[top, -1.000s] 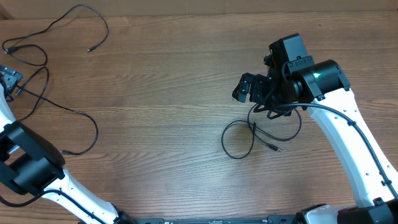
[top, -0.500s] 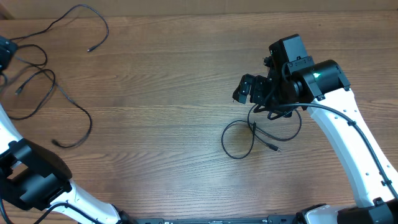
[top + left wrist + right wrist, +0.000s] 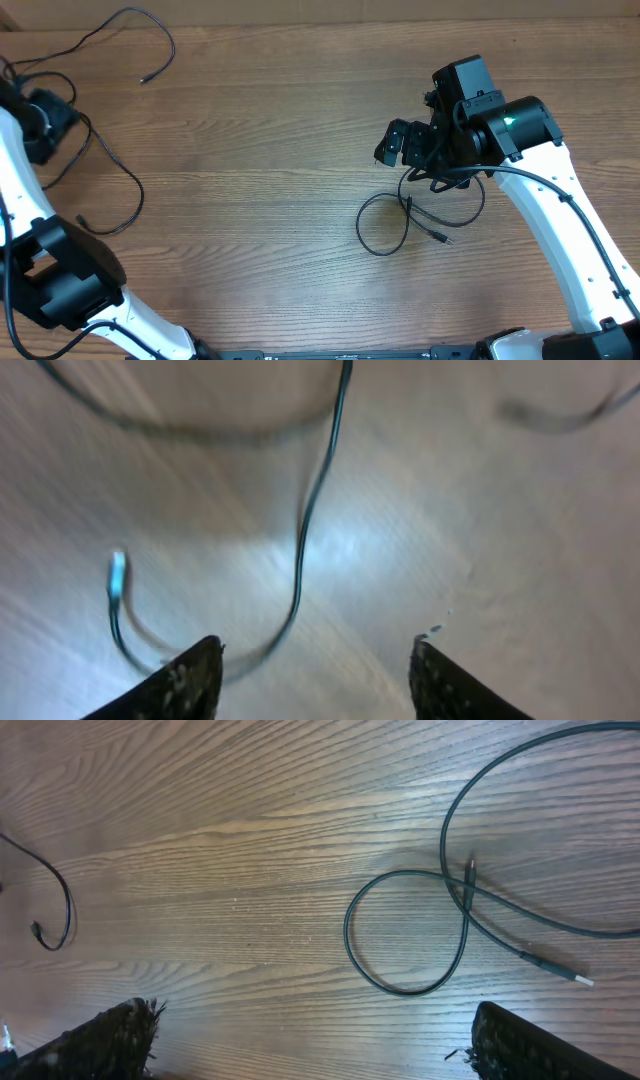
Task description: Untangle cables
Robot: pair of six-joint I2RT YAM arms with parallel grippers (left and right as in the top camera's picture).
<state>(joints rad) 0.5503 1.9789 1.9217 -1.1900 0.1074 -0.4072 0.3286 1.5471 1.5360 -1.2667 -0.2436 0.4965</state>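
The wooden surface (image 3: 260, 150) spans the whole view. The white right arm (image 3: 560, 220) reaches in from the lower right corner, and the left arm (image 3: 20, 200) comes up along the left edge.

The right gripper (image 3: 310, 1040) is released. Its fingertips (image 3: 110, 1040) sit far apart at the lower corners of its wrist view, with nothing between them. The left gripper (image 3: 320, 680) also shows its fingers (image 3: 190, 680) spread, with wood and a thin cable in view between them. That view is blurred by motion.

The cables lie in two groups. Ahead of the right gripper, a looped cable (image 3: 347, 932) lies flat on the wood and crosses over itself several times. From overhead it lies just beside and toward the near edge from that gripper. Around the left gripper, a long cable (image 3: 130, 11) arcs away toward the far edge. A second cable (image 3: 140, 198) curves off on the side toward the right gripper and ends near the left arm. In the left wrist view a thin cable (image 3: 298, 560) bends down toward the left finger.

A small plug (image 3: 580, 980) ends the looped cable, off to the right gripper's right side.
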